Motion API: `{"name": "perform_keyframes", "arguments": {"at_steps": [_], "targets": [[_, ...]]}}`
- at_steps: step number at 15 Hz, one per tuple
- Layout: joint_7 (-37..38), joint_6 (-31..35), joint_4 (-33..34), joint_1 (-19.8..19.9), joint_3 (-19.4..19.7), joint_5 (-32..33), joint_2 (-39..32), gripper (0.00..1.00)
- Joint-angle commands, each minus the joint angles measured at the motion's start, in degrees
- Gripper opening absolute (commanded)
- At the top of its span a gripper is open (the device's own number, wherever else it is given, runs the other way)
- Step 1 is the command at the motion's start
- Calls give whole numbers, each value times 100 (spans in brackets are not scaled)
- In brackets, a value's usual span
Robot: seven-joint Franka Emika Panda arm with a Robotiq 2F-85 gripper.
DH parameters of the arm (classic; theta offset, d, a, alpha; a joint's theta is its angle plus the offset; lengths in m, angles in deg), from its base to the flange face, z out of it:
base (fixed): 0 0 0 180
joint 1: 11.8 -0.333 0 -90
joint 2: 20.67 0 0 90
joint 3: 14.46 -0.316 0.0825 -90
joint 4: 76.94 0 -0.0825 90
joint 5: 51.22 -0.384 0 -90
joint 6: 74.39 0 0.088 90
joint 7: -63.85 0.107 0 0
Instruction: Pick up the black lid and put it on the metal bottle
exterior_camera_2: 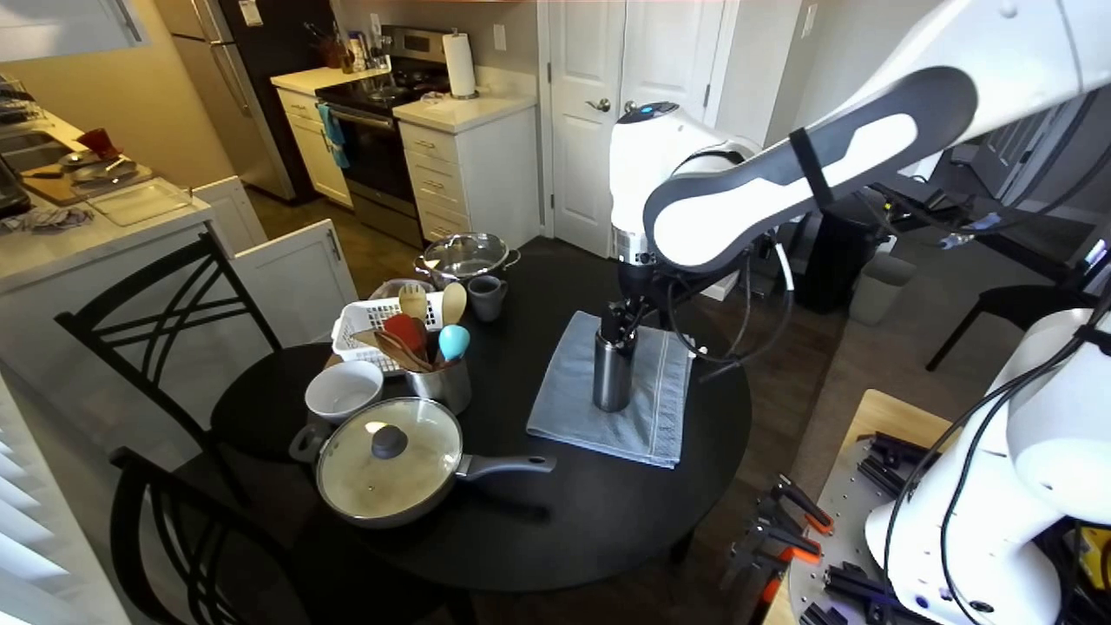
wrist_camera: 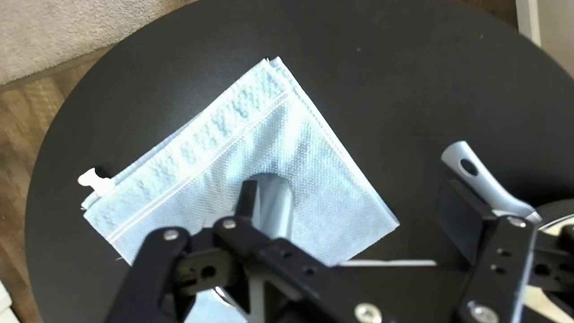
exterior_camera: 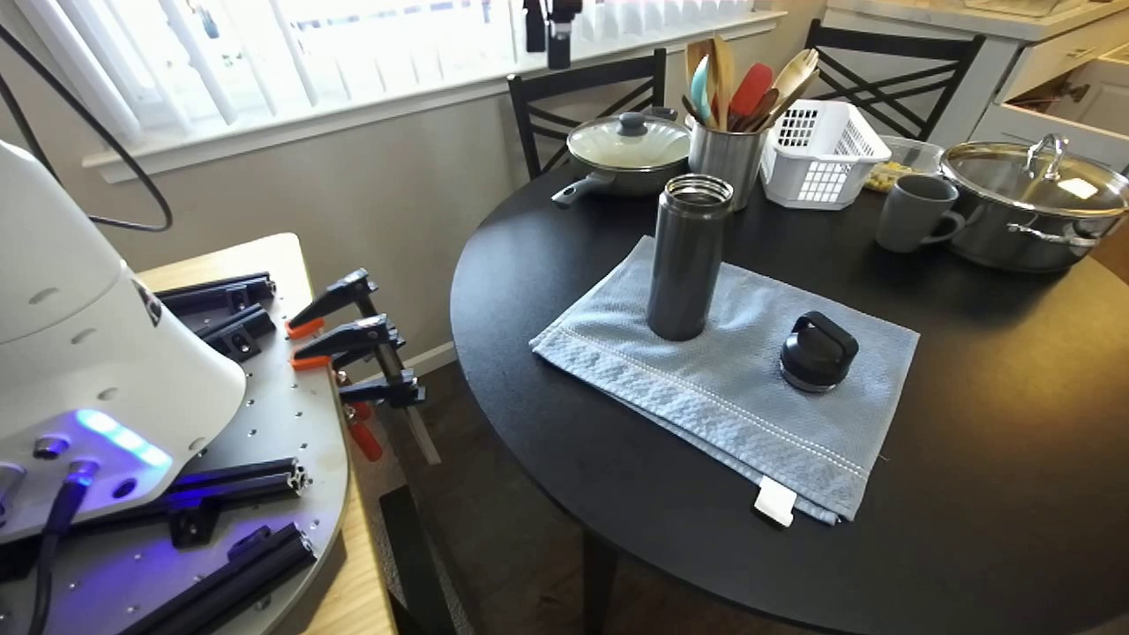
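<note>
The black lid (exterior_camera: pixel 818 353) lies upright on the folded blue towel (exterior_camera: pixel 609 344), its loop on top. In the other views it is mostly hidden; a shiny curved edge low in the wrist view may be its rim. The metal bottle (exterior_camera: pixel 686 265) stands upright and uncovered on the towel, a short way from the lid. It also shows in an exterior view (exterior_camera_2: pixel 613 382) and, partly behind a finger, in the wrist view (wrist_camera: pixel 276 206). My gripper (wrist_camera: pixel 354 208) (exterior_camera: pixel 547 40) is open, its fingers wide apart with nothing between them. It hangs above the table (exterior_camera_2: pixel 621 317), higher than the bottle.
A lidded pan (exterior_camera_2: pixel 391 460) has its handle pointing toward the towel. A utensil holder (exterior_camera: pixel 728 159), a white basket (exterior_camera: pixel 820 159), a grey mug (exterior_camera: pixel 913 212) and a steel pot (exterior_camera: pixel 1023 229) stand on the round black table (exterior_camera: pixel 547 432). Chairs stand around it.
</note>
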Motion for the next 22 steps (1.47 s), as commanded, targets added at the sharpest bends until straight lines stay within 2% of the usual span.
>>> {"name": "perform_keyframes", "arguments": {"at_steps": [1,9,12,15,19,20,22], "targets": [[601,389,433,210,385,15,-751,100],[1334,645,1384,623,1490,-225,-1598,100],[1620,1121,1525,809,1831,-327,-2022,100],[2097,1815,1592,878,2053,-561,-2600,100],[3015,2360,1802,721,2197,-973,-3215,100],[2532,2187,1631,791,2175,-819,-2995,100],[2587,2216,1701,758,2181,-830,-3149,100]]}}
